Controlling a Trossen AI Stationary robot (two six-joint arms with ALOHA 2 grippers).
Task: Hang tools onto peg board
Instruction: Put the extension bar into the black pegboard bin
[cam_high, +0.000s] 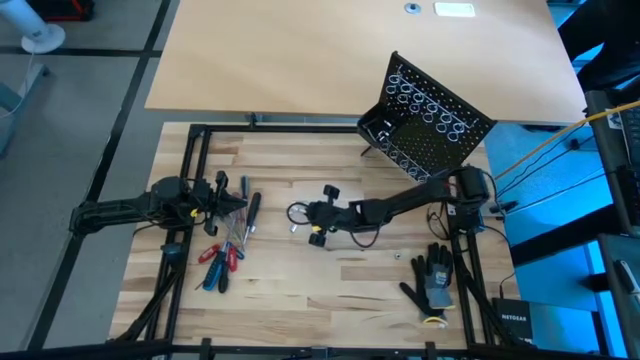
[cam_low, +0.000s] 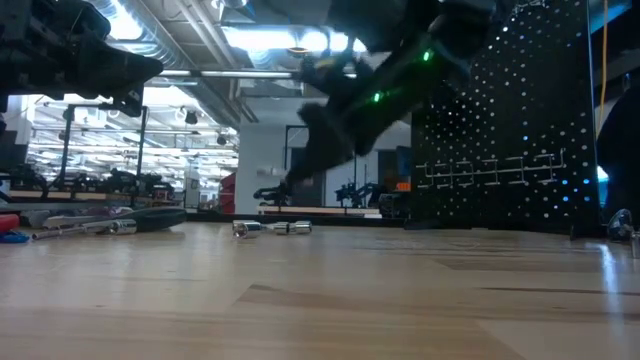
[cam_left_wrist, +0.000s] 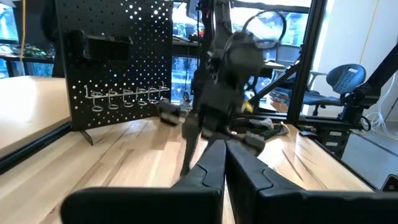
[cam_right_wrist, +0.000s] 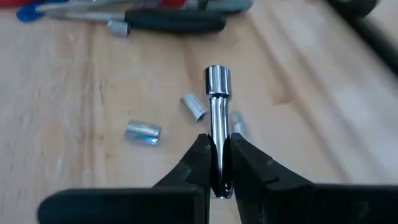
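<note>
**Gripping a silver extension bit at mid-tabletop**

Reaching in from its base at the right edge, the right arm stretches low and nearly level across the tabletop (cam_high: 300, 300), its wrist turned toward the left arm. The right claw (cam_right_wrist: 219, 163) is clamped on a slim silver bit (cam_right_wrist: 217, 106), a shiny shaft with a wider socket end that sticks out forward beyond the fingertips; the shaft sits pinched between the two dark fingers (cam_right_wrist: 198, 158). In the high view this claw (cam_high: 298, 213) hovers near the middle of the wooden surface.

Just ahead of the held bit lie three small loose silver sockets (cam_right_wrist: 143, 132), scattered on the wood and apart from one another. Farther ahead of the right claw rests the cluster of screwdrivers (cam_high: 222, 258) with red, blue and black handles, lying flat.

Behind the right arm's elbow, well away from the claw, stands the peg board (cam_high: 425, 115), a black perforated panel with rows of silver wire rings, tilted on thin legs. A black-and-grey work glove (cam_high: 432, 280) lies beside the right arm's base.

The left arm waits at the left side, extended level, its left claw (cam_high: 238, 197) pressed together and empty, just above the screwdriver cluster.
</note>
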